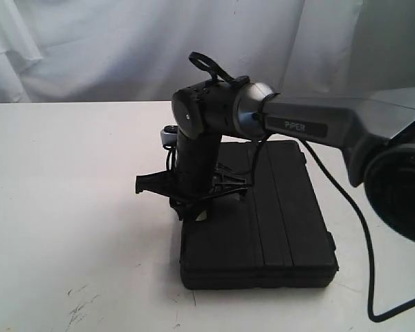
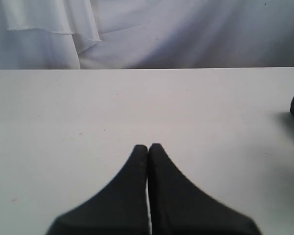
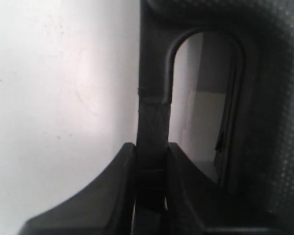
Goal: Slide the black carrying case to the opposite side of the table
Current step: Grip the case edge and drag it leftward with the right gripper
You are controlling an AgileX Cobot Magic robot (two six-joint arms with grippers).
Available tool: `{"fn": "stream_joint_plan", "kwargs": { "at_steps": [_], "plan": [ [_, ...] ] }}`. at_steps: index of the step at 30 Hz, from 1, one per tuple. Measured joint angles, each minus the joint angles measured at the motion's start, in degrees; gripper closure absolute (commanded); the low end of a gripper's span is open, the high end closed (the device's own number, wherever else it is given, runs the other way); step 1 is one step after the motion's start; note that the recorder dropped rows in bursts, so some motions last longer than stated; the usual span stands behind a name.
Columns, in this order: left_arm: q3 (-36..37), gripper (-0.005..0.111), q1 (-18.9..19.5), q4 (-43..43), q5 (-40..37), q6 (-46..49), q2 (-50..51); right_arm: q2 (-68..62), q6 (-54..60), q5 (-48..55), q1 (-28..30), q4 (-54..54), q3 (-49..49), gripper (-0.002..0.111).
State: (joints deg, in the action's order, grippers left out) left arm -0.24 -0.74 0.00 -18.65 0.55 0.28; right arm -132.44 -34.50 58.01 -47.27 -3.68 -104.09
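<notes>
I have the right gripper point(image 3: 152, 149) pinching the handle point(image 3: 154, 115) of the black carrying case point(image 1: 263, 214) between its fingers point(image 3: 120, 171), the left gripper point(image 2: 148, 147) closed empty, and this seemingly shallow bite could slip, swivelling the case on the table point(image 1: 69, 207).

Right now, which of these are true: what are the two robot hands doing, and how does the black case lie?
1. The right hand is clamped on the handle of the black case. True.
2. The left hand grips the case too. False: it is shut on nothing, away from the case.
3. The case lies flat on the white table. True.
4. The case's lid stands open. False: the case is closed.
</notes>
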Motion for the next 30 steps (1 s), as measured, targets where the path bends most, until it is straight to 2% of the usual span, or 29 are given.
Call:
{"fn": "stream_joint_plan", "kwargs": {
  "at_steps": [15, 30],
  "plan": [
    [0.0, 0.107, 0.0, 0.0, 0.0, 0.0, 0.0, -4.11, -1.65, 1.74, -0.26, -2.15, -8.38, 0.108],
    [0.0, 0.107, 0.0, 0.0, 0.11, 0.0, 0.0, -5.22, -1.65, -2.23, -2.55, -3.23, -9.15, 0.108]
  ]
}}
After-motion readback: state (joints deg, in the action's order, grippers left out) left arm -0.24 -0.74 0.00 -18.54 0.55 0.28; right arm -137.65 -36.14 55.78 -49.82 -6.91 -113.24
